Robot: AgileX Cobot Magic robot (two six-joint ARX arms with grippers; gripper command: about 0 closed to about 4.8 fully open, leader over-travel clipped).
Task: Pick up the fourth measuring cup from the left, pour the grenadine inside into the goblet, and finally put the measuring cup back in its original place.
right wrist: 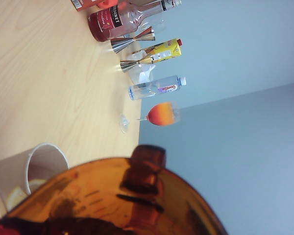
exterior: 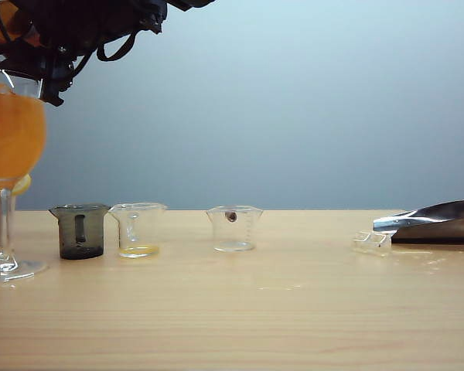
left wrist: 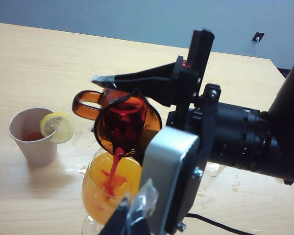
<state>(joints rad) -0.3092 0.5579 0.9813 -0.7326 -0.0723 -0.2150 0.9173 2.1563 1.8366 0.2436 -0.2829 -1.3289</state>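
Above the goblet [left wrist: 110, 188], the right claw [left wrist: 152, 105] is clamped partway on the fourth measuring cup [left wrist: 125, 122], tipped spout-down. The grenadine [left wrist: 113, 169] streams into the goblet's orange drink. Beside the goblet stands a paper cup [left wrist: 34, 137]. The left claw is out of the front camera's sight.

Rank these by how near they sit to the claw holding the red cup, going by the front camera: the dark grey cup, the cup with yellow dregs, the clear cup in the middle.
The right gripper is at top left, over the goblet.
1. Dark grey cup, leftmost.
2. Yellow-dregs cup, beside it.
3. Middle clear cup, farthest right.
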